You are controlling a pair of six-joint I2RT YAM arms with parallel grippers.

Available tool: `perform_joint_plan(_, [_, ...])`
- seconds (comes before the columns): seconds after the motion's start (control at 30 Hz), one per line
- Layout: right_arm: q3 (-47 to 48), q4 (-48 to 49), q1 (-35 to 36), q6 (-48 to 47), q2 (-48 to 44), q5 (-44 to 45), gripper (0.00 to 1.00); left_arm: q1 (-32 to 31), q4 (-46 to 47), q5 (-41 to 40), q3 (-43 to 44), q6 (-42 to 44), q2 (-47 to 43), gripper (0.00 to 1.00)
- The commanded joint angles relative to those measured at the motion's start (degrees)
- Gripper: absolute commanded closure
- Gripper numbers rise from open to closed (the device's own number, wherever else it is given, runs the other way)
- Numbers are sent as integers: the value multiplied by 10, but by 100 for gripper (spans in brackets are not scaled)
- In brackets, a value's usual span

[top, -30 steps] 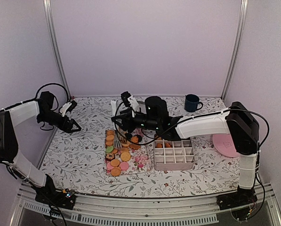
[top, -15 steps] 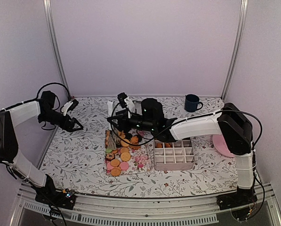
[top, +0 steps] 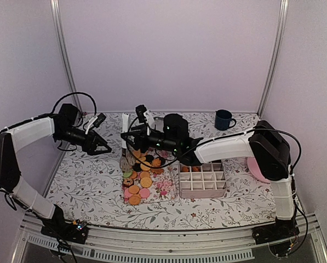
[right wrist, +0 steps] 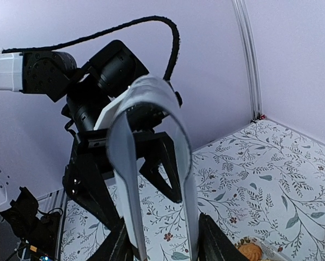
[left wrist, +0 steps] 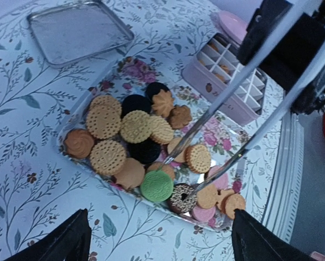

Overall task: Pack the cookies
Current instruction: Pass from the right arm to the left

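Observation:
The cookies lie heaped on a floral tray; in the left wrist view the cookies are mostly golden, with dark ones, pink ones and a green one. My right gripper is shut on metal tongs, whose tips hang above the cookies. In the right wrist view the gripper clamps the arms of the tongs, below the looped end. My left gripper is open and empty, just left of the tray and above the table.
A white grid box with a few cookies in its far cells stands right of the tray. A pink plate lies at the right edge, a blue mug at the back. A metal tray lies beyond the cookies.
My left gripper has moved right, closer to the cookie tray. My right gripper has shifted slightly left with the tongs.

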Motion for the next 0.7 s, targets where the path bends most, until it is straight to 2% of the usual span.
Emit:
perform_joint_plan(0.0, [25, 85, -2, 37, -14, -21, 60, -29, -33, 97, 18, 16, -20, 11])
perform_joint_plan(0.23, [21, 135, -9, 84, -27, -30, 60, -34, -43, 177, 13, 14, -40, 20])
perform_joint_plan(0.4, [22, 168, -17, 118, -25, -46, 60, -38, -64, 194, 7, 29, -40, 28])
perform_joint_plan(0.53, [21, 186, -24, 143, -25, -63, 60, -37, -69, 198, 1, 34, -39, 31])
perform_joint_plan(0.67, [19, 198, -26, 155, -28, -65, 60, -38, -77, 206, 3, 37, -39, 42])
